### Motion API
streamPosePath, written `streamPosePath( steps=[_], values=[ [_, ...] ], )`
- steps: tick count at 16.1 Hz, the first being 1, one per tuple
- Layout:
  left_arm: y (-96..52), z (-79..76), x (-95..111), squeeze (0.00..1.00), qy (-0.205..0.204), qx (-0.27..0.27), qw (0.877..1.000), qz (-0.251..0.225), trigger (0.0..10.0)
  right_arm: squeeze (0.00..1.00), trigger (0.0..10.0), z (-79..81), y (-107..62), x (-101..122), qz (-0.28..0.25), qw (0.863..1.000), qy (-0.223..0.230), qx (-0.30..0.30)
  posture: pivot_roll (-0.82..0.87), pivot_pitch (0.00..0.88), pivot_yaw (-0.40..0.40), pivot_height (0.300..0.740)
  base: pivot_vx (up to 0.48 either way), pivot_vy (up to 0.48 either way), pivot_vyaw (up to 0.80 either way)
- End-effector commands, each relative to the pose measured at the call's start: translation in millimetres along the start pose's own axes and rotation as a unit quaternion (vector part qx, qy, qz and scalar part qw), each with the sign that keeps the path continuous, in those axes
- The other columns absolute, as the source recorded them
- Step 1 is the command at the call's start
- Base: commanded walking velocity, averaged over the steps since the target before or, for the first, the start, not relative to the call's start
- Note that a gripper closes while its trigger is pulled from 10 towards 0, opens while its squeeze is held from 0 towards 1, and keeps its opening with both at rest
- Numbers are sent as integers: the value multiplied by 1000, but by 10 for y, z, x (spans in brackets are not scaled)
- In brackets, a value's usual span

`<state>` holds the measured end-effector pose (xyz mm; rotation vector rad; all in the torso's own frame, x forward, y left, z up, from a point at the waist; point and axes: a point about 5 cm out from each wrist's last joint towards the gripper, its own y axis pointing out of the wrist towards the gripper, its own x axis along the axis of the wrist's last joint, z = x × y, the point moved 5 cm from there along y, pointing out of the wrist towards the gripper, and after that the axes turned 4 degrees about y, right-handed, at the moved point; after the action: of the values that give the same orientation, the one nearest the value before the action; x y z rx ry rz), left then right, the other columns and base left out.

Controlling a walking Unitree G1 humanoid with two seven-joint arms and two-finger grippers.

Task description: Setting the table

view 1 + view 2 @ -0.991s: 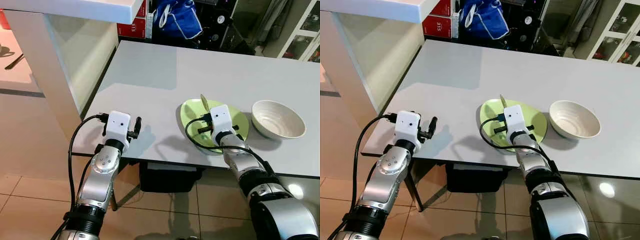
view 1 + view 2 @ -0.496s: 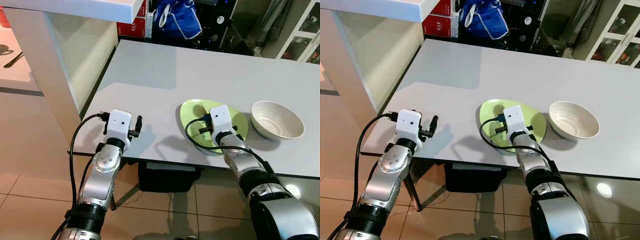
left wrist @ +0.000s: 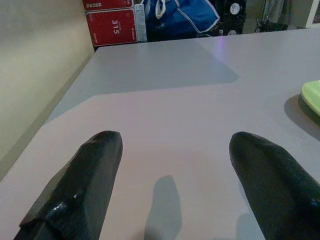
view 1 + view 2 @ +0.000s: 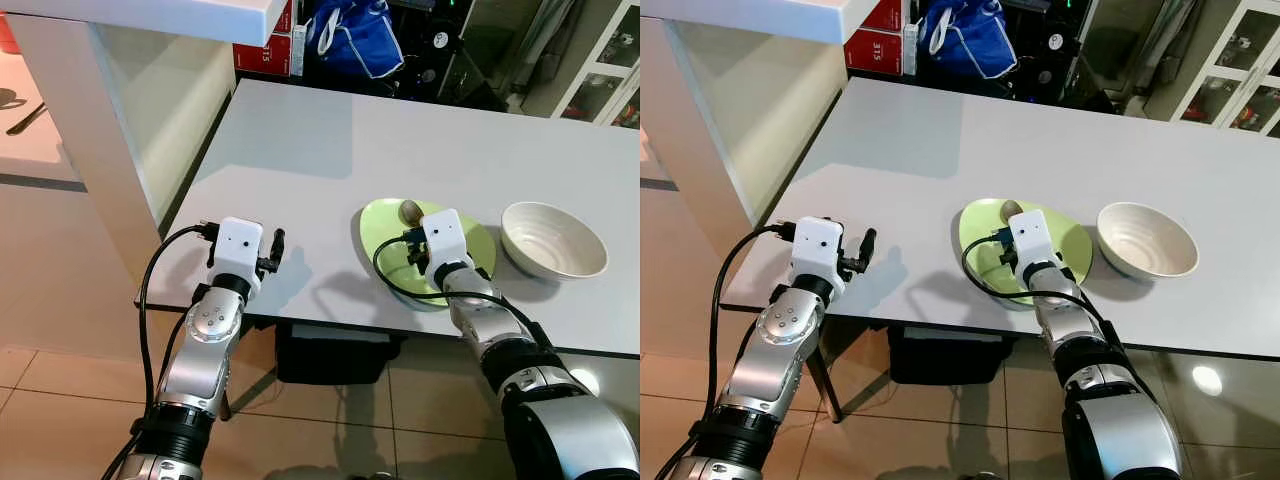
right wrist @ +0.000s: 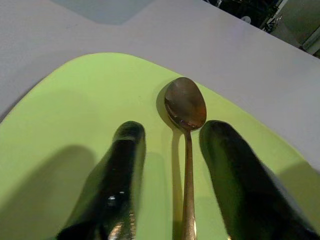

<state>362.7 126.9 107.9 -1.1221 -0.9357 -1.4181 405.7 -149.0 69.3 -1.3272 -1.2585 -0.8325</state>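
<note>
A brass spoon (image 5: 186,102) lies flat on the lime-green plate (image 4: 380,225), its bowl (image 4: 411,210) toward the plate's far rim. My right gripper (image 5: 170,132) hovers low over the plate. Its two fingers straddle the spoon's handle with a gap on each side, so it is open. A white bowl (image 4: 555,240) stands on the table just right of the plate. Near the table's front left corner my left gripper (image 3: 170,145) is held a little above the bare top, open with nothing between its fingers.
The grey table (image 4: 330,150) has wide free room behind and left of the plate. A white counter block (image 4: 120,90) stands at the table's left end. Red boxes (image 4: 265,55) and a blue bag (image 4: 355,35) sit beyond the far edge. A dark box (image 4: 335,355) is under the table.
One second ago the spoon was turned on its edge in my right gripper, low over the plate. It has since been laid down flat on the plate and let go. The left arm has not moved.
</note>
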Motion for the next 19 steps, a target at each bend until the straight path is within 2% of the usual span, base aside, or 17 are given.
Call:
streamPosePath(
  steps=[1, 2, 5, 6, 8, 12, 14, 16, 19],
  values=[
    [24, -47, 37, 0, -2, -1, 1000, -6, 10000, 318, 10000, -61, 6, 101, -18, 1000, -15, -1, -6, 0, -113, 740, 0, 0, 0],
    [26, -53, 38, 0, -3, -1, 1000, -6, 10000, 0, 10000, -62, 9, 132, -24, 1000, -18, 0, -5, 0, -114, 740, 0, 0, 0],
    [55, -50, 56, 0, -8, 3, 1000, -8, 10000, 0, 10000, -114, 8, 300, -55, 998, -19, 1, -3, 0, -127, 740, 0, 0, 0],
    [85, -28, 76, 0, -13, 6, 1000, -11, 10000, 0, 10000, -198, -10, 455, -83, 997, -9, -1, -3, 0, -128, 740, 0, 0, 0],
    [100, -35, 110, 0, -18, 5, 1000, -15, 10000, 0, 10000, -321, -55, 574, -105, 994, 14, -4, -1, 0, -122, 740, 0, 0, 0],
    [93, -49, 118, 0, -25, -7, 999, -19, 10000, 0, 10000, -445, -157, 469, -106, 993, 53, -4, 12, 0, -106, 740, 0, 0, 0],
    [111, -21, 119, 0, -34, -13, 999, -19, 10000, 0, 10000, -493, -237, 390, -108, 992, 59, 2, 21, 0, -73, 740, 0, 0, 0],
    [143, -12, 173, 0, -31, -28, 999, -24, 10000, 0, 10000, -532, -314, 417, -130, 988, 80, -5, 15, 0, -28, 740, 0, 0, 0],
    [148, -1, 154, 0, -41, -40, 998, -19, 10000, 0, 10000, -444, -438, 238, -127, 988, 91, 1, 27, 0, -16, 740, 0, 0, 0]
  ],
)
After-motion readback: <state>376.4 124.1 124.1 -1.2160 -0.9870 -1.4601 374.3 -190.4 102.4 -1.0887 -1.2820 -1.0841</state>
